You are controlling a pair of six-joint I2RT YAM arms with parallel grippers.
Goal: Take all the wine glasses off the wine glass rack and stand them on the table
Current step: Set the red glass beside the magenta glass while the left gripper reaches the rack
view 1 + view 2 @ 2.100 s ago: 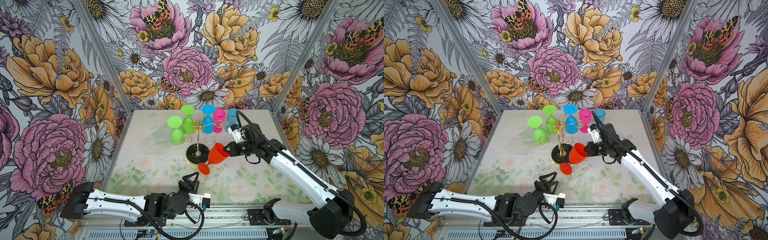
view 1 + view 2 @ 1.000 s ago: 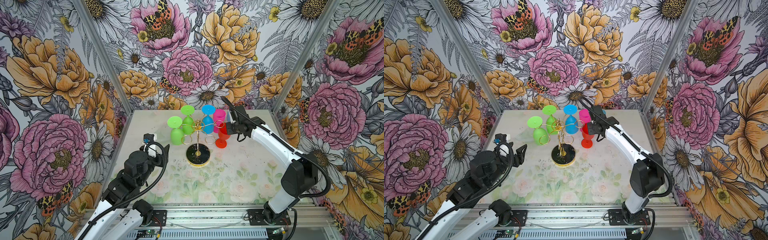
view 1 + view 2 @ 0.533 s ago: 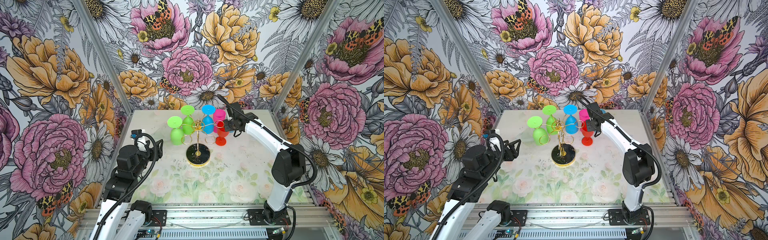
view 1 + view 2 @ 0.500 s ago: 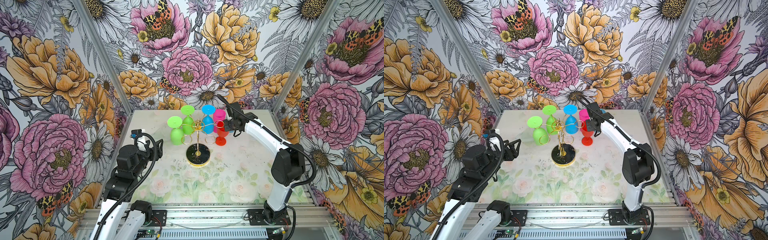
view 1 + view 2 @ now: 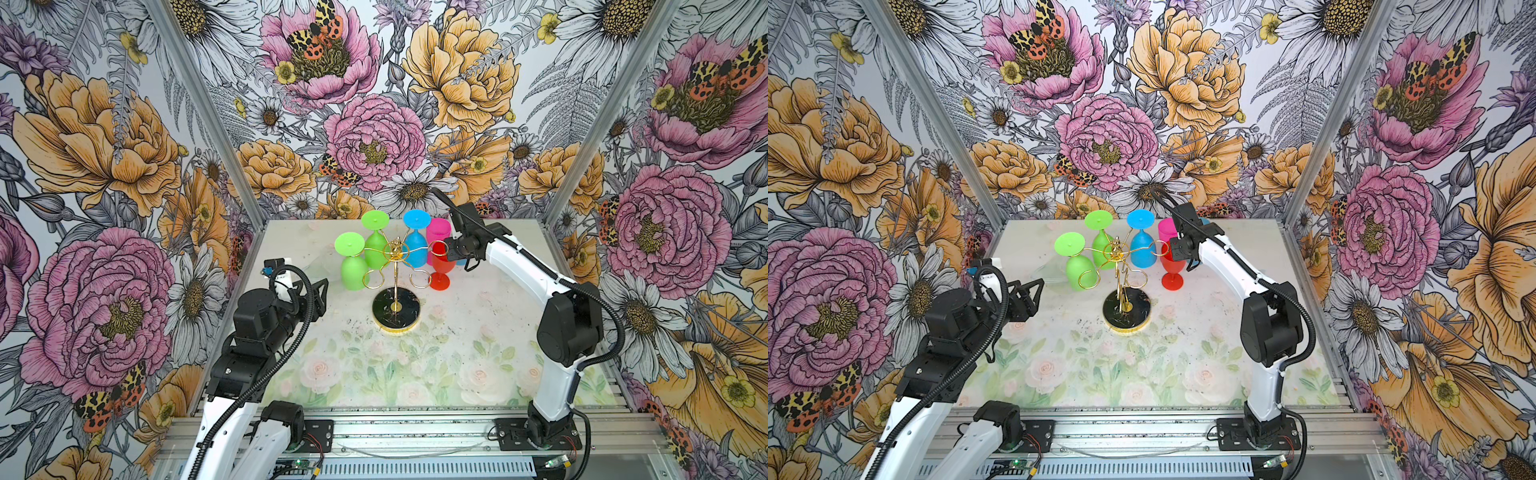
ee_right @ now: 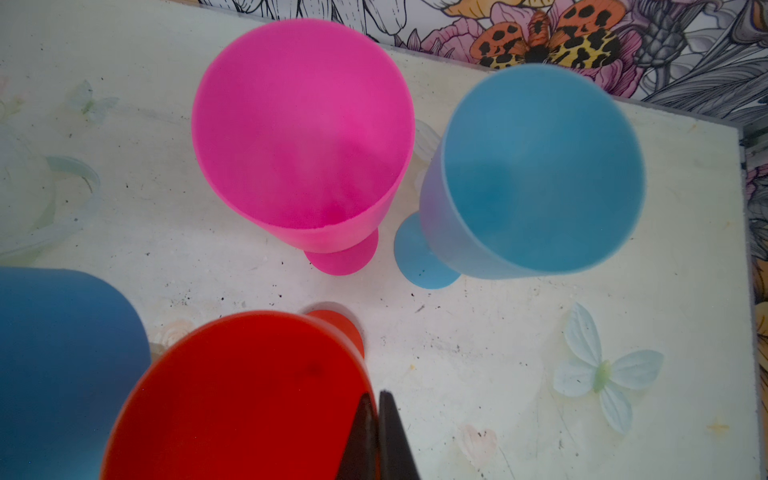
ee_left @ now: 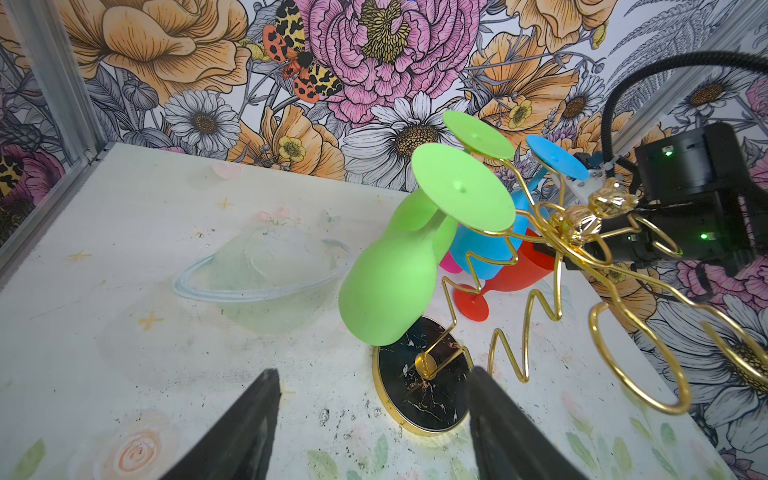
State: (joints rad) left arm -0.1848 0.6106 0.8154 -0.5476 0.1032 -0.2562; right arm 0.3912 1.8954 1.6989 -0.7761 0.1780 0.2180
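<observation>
right pincer (image 6: pixel 377 415) is clenched on the rim of the red wine glass (image 5: pixel 439 262), one black finger inside the bowl and one outside, pinched tight on the thin wall. the glass is off the wine glass rack (image 5: pixel 397 248) and upright, bowl up, with its round foot low at the counter (image 5: pixel 478 332) just to the right of the rack. whether the foot is fully resting, i can't tell from here.

in the right wrist view the red bowl sits close beside two more upright glasses on the counter, a pink glass (image 6: pixel 303 137) and a pale blue glass (image 6: pixel 536 166), both apart from it.

over on the rack, two green glasses (image 5: pixel 353 270) and a blue glass (image 5: pixel 415 251) hang upside down from the gold hooks, feet up. the hooks facing the front stand empty above the round black base (image 5: pixel 384 316).

left pincer (image 5: pixel 318 295) is released, jaws spread wide and gripping nothing. it hovers above the counter to the left of the rack, pointed toward the nearer green glass. in the left wrist view both black fingers (image 7: pixel 257 415) frame the rack's base, well short of touching it.
</observation>
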